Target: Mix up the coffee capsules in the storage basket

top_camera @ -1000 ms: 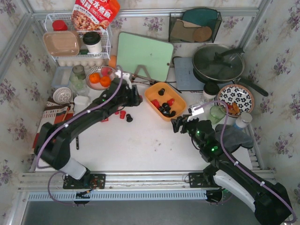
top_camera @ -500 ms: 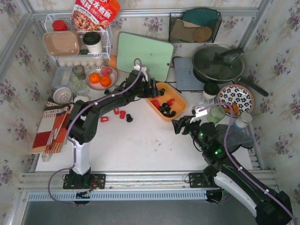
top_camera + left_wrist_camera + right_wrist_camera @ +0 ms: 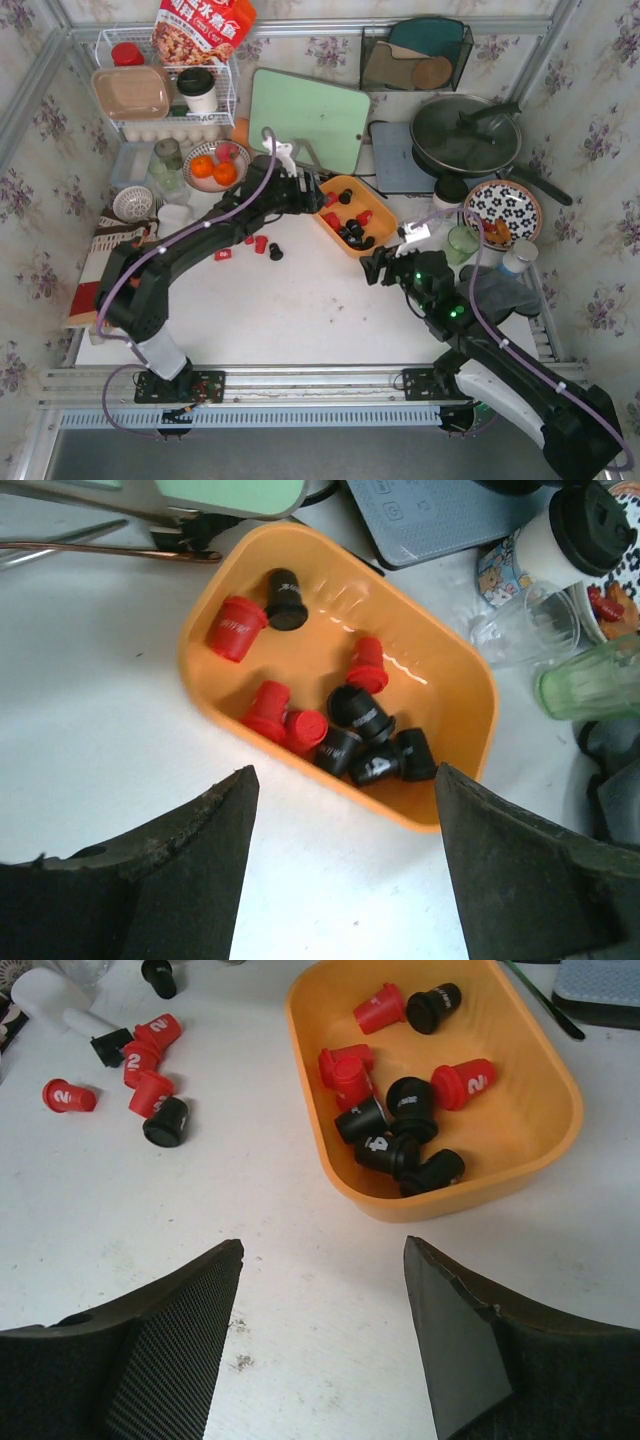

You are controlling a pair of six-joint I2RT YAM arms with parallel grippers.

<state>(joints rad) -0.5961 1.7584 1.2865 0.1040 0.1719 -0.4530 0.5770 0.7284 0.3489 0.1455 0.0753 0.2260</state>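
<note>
The orange storage basket (image 3: 386, 224) lies at mid-table and holds several red and black coffee capsules (image 3: 357, 713), also seen from the right wrist (image 3: 395, 1110). Several more capsules (image 3: 262, 245) lie loose on the white table to its left, in a cluster in the right wrist view (image 3: 148, 1065). My left gripper (image 3: 316, 194) hovers at the basket's (image 3: 455, 685) left end, open and empty (image 3: 342, 778). My right gripper (image 3: 375, 266) is open and empty (image 3: 322, 1243) over bare table just in front of the basket (image 3: 525, 1095).
Behind the basket stand a green cutting board (image 3: 308, 120), a grey slab (image 3: 405, 165) and a lidded pan (image 3: 465, 135). A plate of oranges (image 3: 212, 168) and a white wire rack (image 3: 165, 95) are far left. A green glass (image 3: 463, 242) and patterned plate (image 3: 503, 210) sit right.
My left arm swung right from the loose capsules to the basket, its jaws widened, then it drew back a little. One more red capsule lies at the basket's far-left end. The right gripper barely moved.
</note>
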